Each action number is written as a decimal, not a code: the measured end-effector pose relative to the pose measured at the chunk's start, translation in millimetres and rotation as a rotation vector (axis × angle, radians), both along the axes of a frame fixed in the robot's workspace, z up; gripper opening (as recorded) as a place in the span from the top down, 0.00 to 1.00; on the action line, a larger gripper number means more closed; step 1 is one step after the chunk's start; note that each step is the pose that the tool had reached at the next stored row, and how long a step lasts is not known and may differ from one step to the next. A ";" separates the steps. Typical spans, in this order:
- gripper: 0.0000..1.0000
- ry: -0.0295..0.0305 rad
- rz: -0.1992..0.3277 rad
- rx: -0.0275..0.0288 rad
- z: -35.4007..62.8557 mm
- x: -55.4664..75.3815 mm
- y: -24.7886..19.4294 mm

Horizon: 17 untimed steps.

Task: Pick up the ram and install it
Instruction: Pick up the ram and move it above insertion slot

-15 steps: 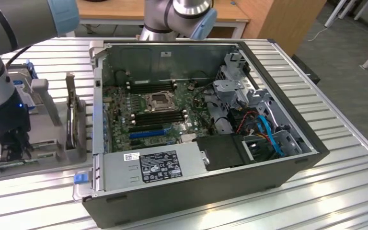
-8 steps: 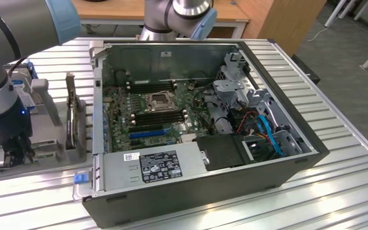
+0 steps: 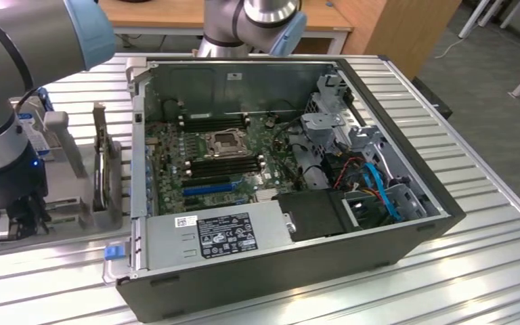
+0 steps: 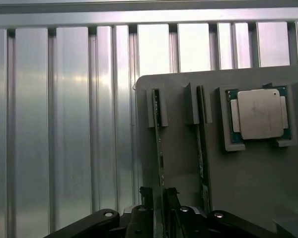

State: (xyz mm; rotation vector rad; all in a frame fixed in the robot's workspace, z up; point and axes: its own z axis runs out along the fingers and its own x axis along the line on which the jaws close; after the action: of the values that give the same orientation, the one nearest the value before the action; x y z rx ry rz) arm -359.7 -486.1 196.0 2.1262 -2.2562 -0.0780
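Observation:
The ram [image 4: 160,148] is a thin green stick standing on edge in a slot of the grey holder [image 4: 181,163]. My gripper [image 4: 159,194] is down over its middle. One dark finger [image 4: 146,194] is on each side of the stick, with a small gap to it, so the gripper is open around the ram. A second green stick [image 4: 201,148] stands in the neighbouring slot. In the exterior view my gripper [image 3: 16,227] hangs low over the holder [image 3: 70,227], at that view's left, well away from the open computer case [image 3: 405,244].
A square silver processor [image 4: 260,114] lies in a recess of the holder beyond the second stick. The case lies on its side on the ribbed metal table [image 3: 495,271], with motherboard memory slots [image 3: 228,164], a power supply [image 3: 219,237] and cables [image 3: 378,189] inside.

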 end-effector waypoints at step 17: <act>0.76 -0.0001 0.046 -0.0041 -1.2 0.1 3.3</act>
State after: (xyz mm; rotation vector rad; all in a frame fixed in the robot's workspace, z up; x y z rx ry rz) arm -359.6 -482.8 194.8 2.1747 -2.2042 -0.0717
